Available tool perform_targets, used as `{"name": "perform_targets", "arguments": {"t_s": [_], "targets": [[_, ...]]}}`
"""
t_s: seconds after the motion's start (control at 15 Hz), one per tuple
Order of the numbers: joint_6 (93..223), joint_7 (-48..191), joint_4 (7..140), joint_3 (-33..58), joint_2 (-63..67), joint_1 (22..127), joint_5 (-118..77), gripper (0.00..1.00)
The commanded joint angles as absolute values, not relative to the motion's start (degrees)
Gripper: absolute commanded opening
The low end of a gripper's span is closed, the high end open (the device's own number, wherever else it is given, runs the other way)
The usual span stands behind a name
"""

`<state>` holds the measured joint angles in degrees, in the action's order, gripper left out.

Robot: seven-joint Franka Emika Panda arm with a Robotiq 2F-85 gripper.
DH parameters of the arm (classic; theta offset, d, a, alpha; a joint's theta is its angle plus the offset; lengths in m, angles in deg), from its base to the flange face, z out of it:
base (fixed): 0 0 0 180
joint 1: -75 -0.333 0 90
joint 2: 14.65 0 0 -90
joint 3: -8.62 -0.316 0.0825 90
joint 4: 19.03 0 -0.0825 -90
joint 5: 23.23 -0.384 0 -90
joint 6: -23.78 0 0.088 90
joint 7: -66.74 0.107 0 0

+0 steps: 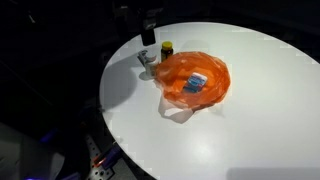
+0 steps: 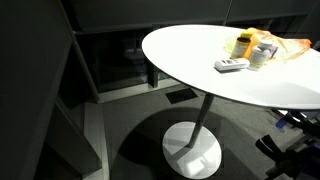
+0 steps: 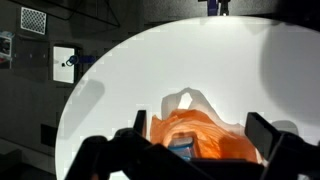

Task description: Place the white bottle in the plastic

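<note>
The white table (image 1: 250, 110) glares brightly against dark surroundings; fine detail looks soft, perhaps blurred.

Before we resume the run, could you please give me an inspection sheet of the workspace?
Surface: round white table on a pedestal.
Job's things: orange plastic bag, crumpled; blue-and-white item inside it, identity unclear.
Clutter: yellow-labelled bottle, small jar and flat grey item, beside the bag.
Gripper: open, holding nothing, bag seen between its fingers.
Cables: thin dark ones on the floor beyond the table.
Surroundings: dark room, dark floor.
</note>
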<state>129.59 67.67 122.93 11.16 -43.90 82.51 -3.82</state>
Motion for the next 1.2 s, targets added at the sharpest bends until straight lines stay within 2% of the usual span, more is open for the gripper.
{"name": "perform_targets", "arguments": {"t_s": [0.0, 0.47, 1.13], "targets": [[131.4, 68.5, 117.4, 10.2, -37.6, 79.8, -6.3, 1.00], [142.2, 66.1, 116.1, 10.7, -32.2, 76.0, -16.2, 1.00], [145.4, 65.3, 118.3, 9.9, -30.4, 76.0, -16.5, 1.00]]}}
